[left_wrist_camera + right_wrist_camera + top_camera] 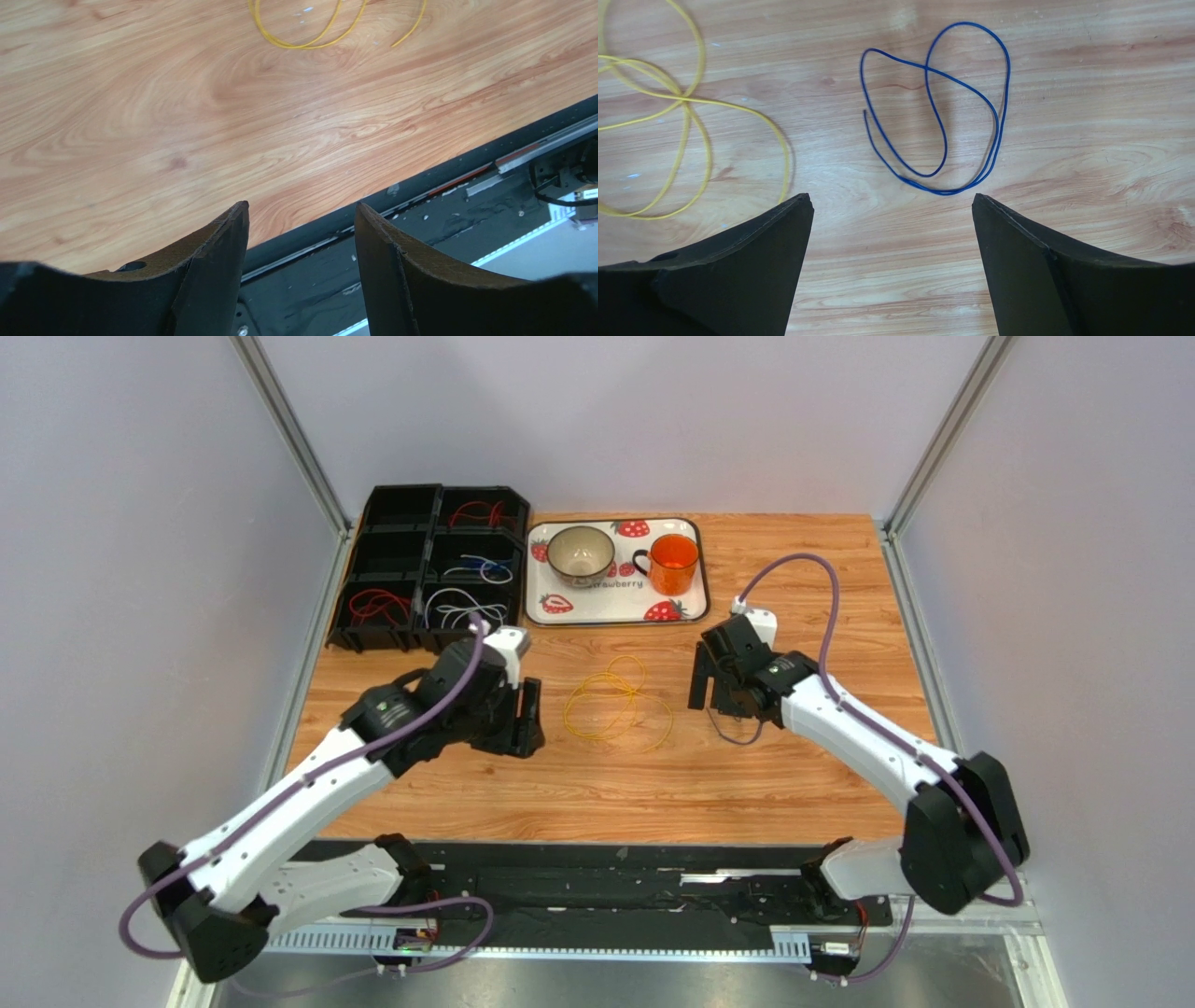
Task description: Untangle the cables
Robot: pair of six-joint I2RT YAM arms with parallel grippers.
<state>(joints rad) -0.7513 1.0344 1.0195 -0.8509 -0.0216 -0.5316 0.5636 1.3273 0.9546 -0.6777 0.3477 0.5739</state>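
Observation:
A yellow cable [617, 703] lies as a loose loop on the wooden table between my two grippers. It also shows in the right wrist view [685, 105] and at the top of the left wrist view [309, 46]. A dark blue cable [1001, 112] lies apart from it, just beyond my right gripper's tips, and shows under that gripper from above [735, 737]. My right gripper [891, 198] is open and empty over bare wood. My left gripper [300, 206] is open and empty, left of the yellow cable [529, 725], with the table's near edge in its view.
A black compartment bin [368, 546] at the back left holds red [480, 514], blue [487, 567] and white [463, 605] cables. A strawberry tray [617, 602] beside it carries a bowl [579, 553] and an orange cup [675, 563]. A black rail [631, 875] runs along the near edge.

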